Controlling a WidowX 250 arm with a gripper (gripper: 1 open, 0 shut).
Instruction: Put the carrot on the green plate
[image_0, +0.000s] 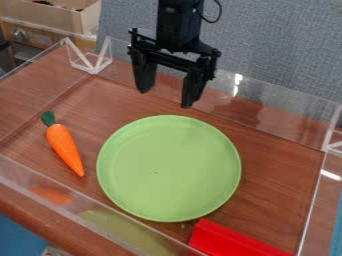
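Carrot (63, 147) well left of spread (empty) fingers (142, 70)

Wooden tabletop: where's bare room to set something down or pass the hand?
Free: the strip between the orange toy carrot and the round light-green plate, and the tabletop right of the open black gripper. Crowded: front edge, where the flat red block sits beside the plate.

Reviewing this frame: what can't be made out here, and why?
- Red block: cut off by the bottom edge of the camera view, so its full shape is unknown.
- Arm above the end effector: cut off by the top edge.
- Objects behind the table, top left: blurred and partly out of frame.
- Carrot and green plate: fully visible; the plate's underside is hidden.
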